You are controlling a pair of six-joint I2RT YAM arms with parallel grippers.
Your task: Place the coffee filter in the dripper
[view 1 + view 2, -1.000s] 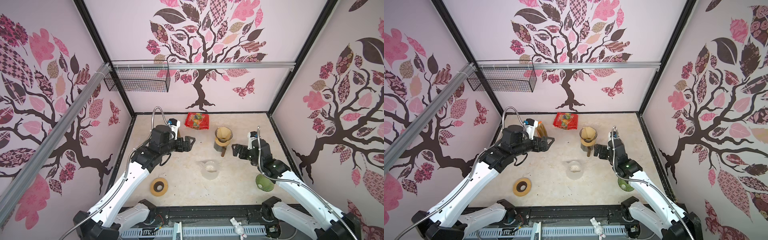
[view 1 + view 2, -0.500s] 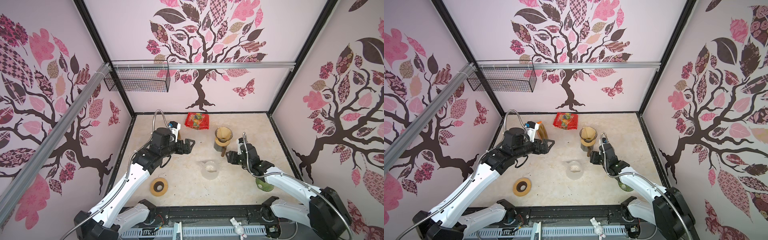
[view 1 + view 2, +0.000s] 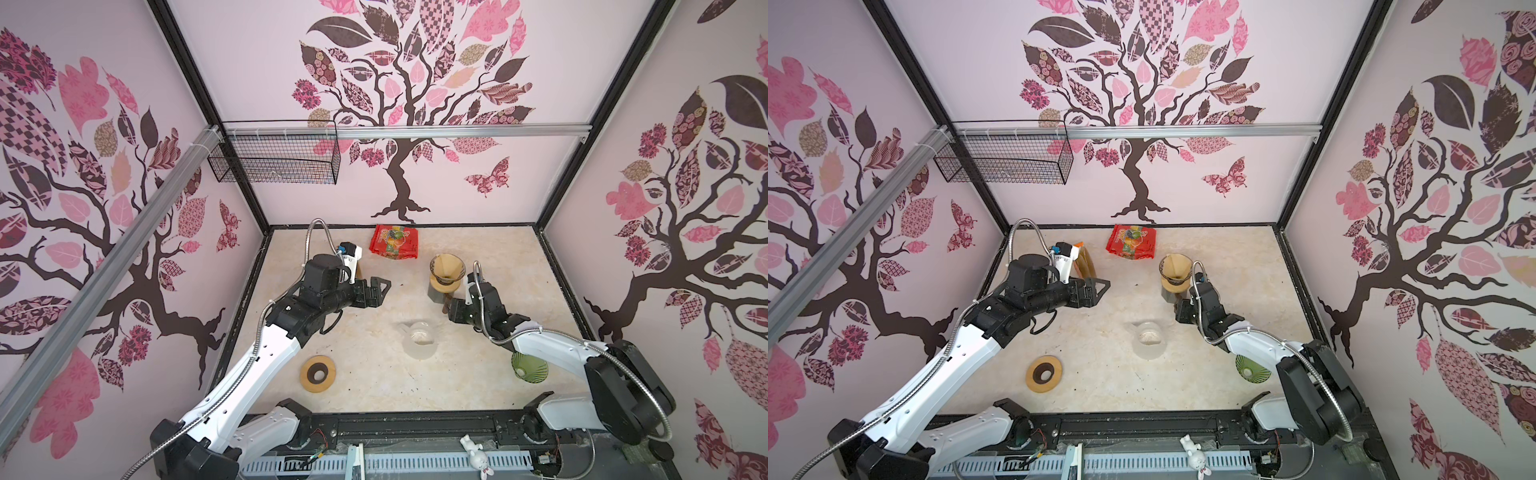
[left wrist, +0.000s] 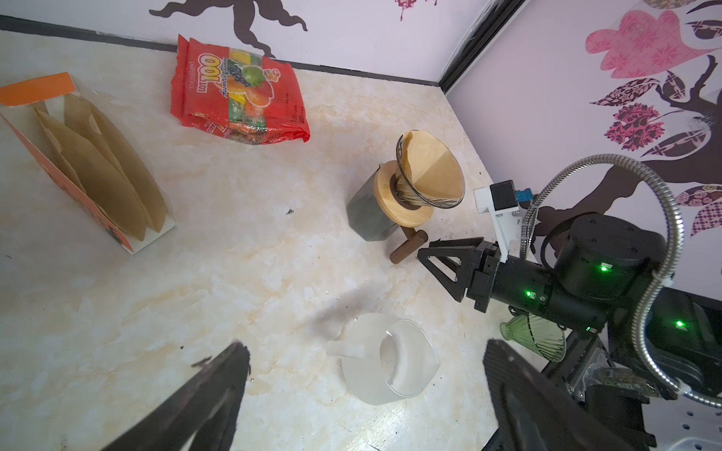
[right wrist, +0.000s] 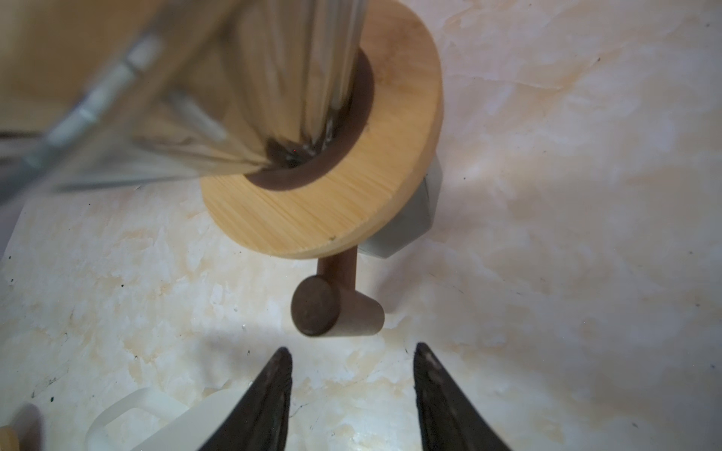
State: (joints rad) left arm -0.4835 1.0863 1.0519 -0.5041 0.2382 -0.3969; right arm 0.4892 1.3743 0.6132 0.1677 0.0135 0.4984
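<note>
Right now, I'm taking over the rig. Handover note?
Left hand: open, empty, above the table, left of centre.
Right hand: open, empty, tips just short of the wooden handle.
Coffee filter: seated inside the glass dripper, which stands on a grey cup. Spare filters in the box, back left.
Done: filter looks placed.
Left: probably only retracting both arms.

The desk [image 4: 234, 273] looks like smooth, pale marble. The coffee filter [image 4: 429, 168] is matt brown paper, inside a glossy dripper [image 4: 404, 183] of clear glass on a smooth wooden ring [image 4: 408, 218]. The candy bag [image 4: 238, 97] is shiny red plastic.
</note>
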